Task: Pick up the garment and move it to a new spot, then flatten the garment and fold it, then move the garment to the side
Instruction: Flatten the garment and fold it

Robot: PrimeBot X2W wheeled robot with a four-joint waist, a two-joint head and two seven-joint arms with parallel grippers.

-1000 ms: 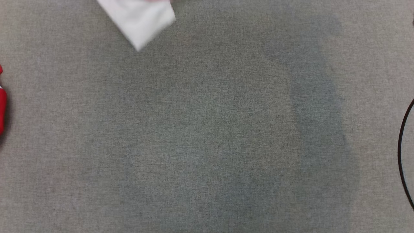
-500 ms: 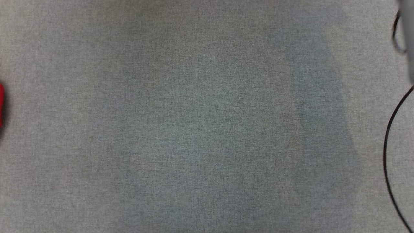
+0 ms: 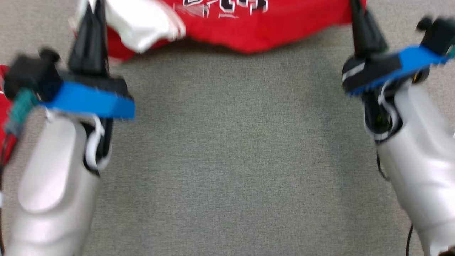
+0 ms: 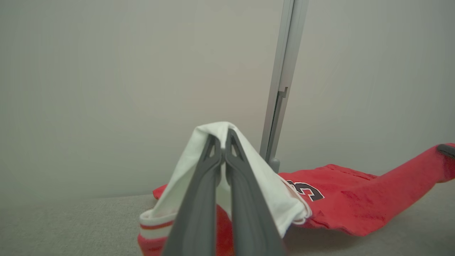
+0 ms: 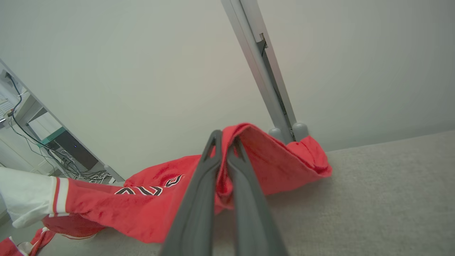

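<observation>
The garment (image 3: 270, 28) is a red jersey with black-and-white lettering and a white sleeve (image 3: 142, 25). It is stretched between my two grippers at the top of the head view, sagging onto the grey table cloth (image 3: 227, 160). My left gripper (image 3: 95, 7) is shut on the white sleeve, which drapes over its fingertips in the left wrist view (image 4: 223, 137). My right gripper (image 3: 355, 5) is shut on a red edge of the garment (image 5: 160, 202), with the fabric bunched over its tips (image 5: 224, 139). The head view is blurred.
A grey upright post (image 4: 280, 89) stands at the table's far edge against a pale wall, just behind the garment. More red cloth (image 3: 3, 117) lies at the left edge. A desk with cables (image 5: 53, 149) stands beyond the table.
Both arms and the red garment have come into the head view. Half a second ago that view held bare grey cloth, and a second ago just a white sleeve corner at the top.
</observation>
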